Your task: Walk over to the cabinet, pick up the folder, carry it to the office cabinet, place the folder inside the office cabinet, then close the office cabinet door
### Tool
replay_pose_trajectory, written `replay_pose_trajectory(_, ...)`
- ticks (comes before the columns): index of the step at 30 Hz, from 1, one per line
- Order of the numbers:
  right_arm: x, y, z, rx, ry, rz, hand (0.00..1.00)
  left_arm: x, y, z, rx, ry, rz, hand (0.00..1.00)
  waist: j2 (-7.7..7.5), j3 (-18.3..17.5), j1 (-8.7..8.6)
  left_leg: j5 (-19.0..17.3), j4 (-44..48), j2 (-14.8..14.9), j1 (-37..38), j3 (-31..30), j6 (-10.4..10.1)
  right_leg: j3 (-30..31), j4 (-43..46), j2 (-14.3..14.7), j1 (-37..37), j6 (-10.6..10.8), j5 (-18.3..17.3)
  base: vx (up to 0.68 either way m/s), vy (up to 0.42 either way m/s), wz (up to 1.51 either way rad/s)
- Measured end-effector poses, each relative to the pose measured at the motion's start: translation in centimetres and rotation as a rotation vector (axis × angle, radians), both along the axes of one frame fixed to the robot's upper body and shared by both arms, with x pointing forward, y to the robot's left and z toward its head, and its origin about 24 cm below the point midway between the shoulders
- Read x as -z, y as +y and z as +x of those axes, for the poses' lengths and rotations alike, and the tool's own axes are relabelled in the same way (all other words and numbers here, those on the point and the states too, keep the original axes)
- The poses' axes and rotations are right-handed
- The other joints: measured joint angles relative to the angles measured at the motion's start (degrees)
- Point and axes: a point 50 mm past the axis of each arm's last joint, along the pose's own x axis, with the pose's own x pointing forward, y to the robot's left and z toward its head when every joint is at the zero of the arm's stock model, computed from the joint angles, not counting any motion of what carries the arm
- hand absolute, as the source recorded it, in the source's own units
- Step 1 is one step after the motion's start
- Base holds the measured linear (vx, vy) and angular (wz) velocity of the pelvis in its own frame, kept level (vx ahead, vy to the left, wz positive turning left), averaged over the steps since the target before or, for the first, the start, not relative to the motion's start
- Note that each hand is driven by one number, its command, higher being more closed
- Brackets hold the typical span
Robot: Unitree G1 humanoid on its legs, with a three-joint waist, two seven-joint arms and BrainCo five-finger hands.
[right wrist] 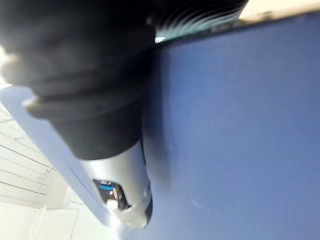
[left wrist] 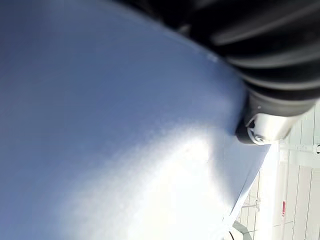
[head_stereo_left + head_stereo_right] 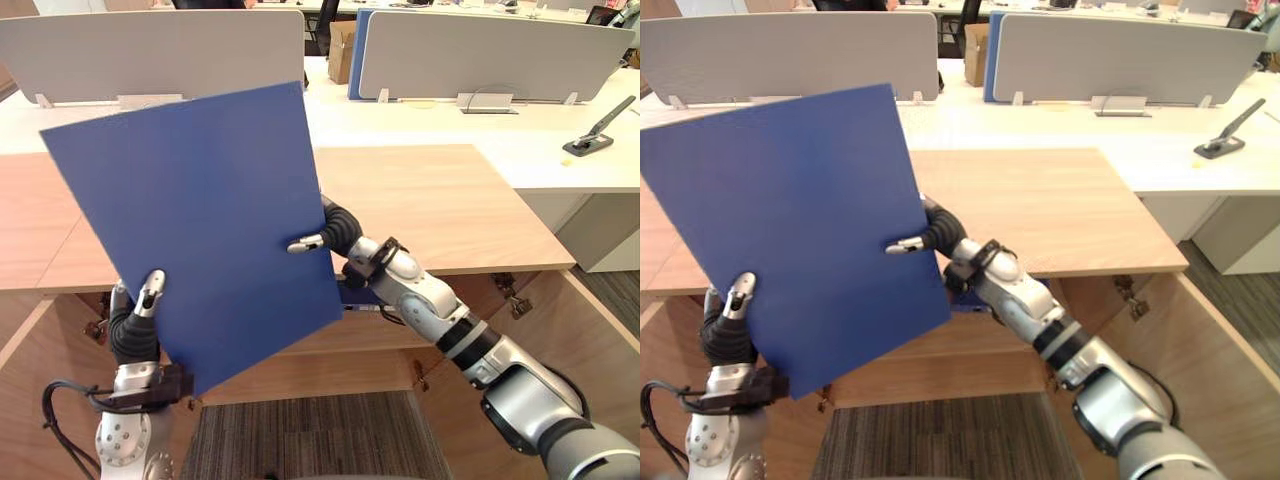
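Left hand [image 3: 152,292] pinches a flat, tilted, plain blue folder [image 3: 210,220]; right hand is open around its edge.

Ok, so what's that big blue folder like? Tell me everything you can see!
The folder is plain dark blue, flat and closed, with a smooth cover like plastic. It is held up in the air, tilted, before the wooden cabinet. The left hand pinches its left edge and the right hand is open around its right edge, thumbs on the front.
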Motion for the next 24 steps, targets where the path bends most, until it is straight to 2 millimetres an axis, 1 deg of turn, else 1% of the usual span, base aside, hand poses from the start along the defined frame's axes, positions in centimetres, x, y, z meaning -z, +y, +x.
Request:
replay_pose_trajectory(2, -0.4, 0.3, 0.0, -0.013, -0.017, -0.005, 0.0, -0.1, 0.1, -0.1, -0.008, -0.011, -0.011, 1.0, -0.02, 0.0, 0.29, 0.0, 0.0, 0.1, 0.0, 0.0, 0.0, 0.0, -0.1, 0.1, 0.0, 0.0, 0.0, 0.0, 0.0, 0.0)
replay_pose_trajectory(3, -0.5, 0.4, 0.0, -0.02, -0.016, -0.004, 1.0, -0.1, 0.1, -0.1, -0.009, -0.013, -0.02, 1.0, -0.02, 0.0, 0.43, -0.1, 0.0, 0.2, 0.0, 0.0, -0.1, 0.0, -0.1, 0.2, 0.0, 0.0, 0.0, 0.0, 0.0, 0.0)
replay_pose_trajectory(6, -0.6, 0.6, -0.1, -0.036, 0.001, 0.015, 1.0, -0.1, 0.2, -0.2, -0.015, -0.016, -0.025, 1.0, -0.1, -0.1, 1.05, -0.2, 0.2, 0.3, -0.1, 0.0, -0.3, 0.0, -0.2, 0.3, 0.1, 0.0, 0.0, 0.0, 0.0, 0.0)
replay_pose_trajectory(11, -0.9, 1.2, -0.3, -0.074, 0.028, 0.023, 1.0, -0.2, 0.4, -0.5, -0.04, -0.038, -0.029, 1.0, -0.08, -0.3, 1.17, -0.3, 0.5, 0.4, -0.2, 0.0, -0.4, 0.0, -0.3, 0.4, 0.1, 0.0, 0.0, 0.0, 0.0, 0.0)
replay_pose_trajectory(12, -0.9, 1.2, -0.2, -0.076, 0.027, 0.021, 1.0, -0.2, 0.5, -0.5, -0.041, -0.039, -0.029, 0.0, -0.08, -0.3, 1.17, -0.3, 0.6, 0.4, -0.2, 0.0, -0.4, 0.0, -0.3, 0.4, 0.1, 0.0, 0.0, 0.0, 0.0, 0.0)
replay_pose_trajectory(16, -1.6, 1.4, -0.1, -0.087, 0.0, -0.003, 1.0, 0.3, 0.2, -0.8, -0.029, -0.01, -0.029, 0.0, -0.03, -0.6, 1.07, -0.3, 0.7, 0.4, -0.3, 0.0, -0.5, 0.0, -0.3, 0.4, 0.1, 0.0, 0.0, 0.0, 0.0, 0.0)
replay_pose_trajectory(20, -1.5, 1.2, -0.1, -0.083, -0.016, -0.037, 1.0, 1.7, 0.0, -0.9, 0.021, 0.057, -0.082, 0.0, 0.07, -1.2, 1.07, -0.5, 1.1, 0.4, -0.7, -0.1, -0.6, 0.0, -0.3, 0.4, -0.1, 0.0, 0.0, 0.0, 0.0, 0.0)
replay_pose_trajectory(23, -0.9, 1.0, -0.1, -0.078, -0.034, -0.106, 1.0, 4.3, -0.2, -0.7, 0.111, 0.168, -0.155, 0.0, 0.2, -1.7, 1.04, -0.6, 1.5, 0.4, -1.0, -0.1, -0.6, 0.0, -0.3, 0.4, -0.2, 0.0, 0.0, 0.0, 0.0, 0.0)
replay_pose_trajectory(24, -0.5, 0.8, -0.2, -0.078, -0.032, -0.139, 1.0, 5.4, -0.3, -0.7, 0.147, 0.218, -0.177, 0.0, 0.26, -1.8, 1.01, -0.6, 1.5, 0.4, -1.0, -0.1, -0.6, 0.0, -0.3, 0.4, -0.2, 0.0, 0.0, 0.0, 0.0, 0.0)
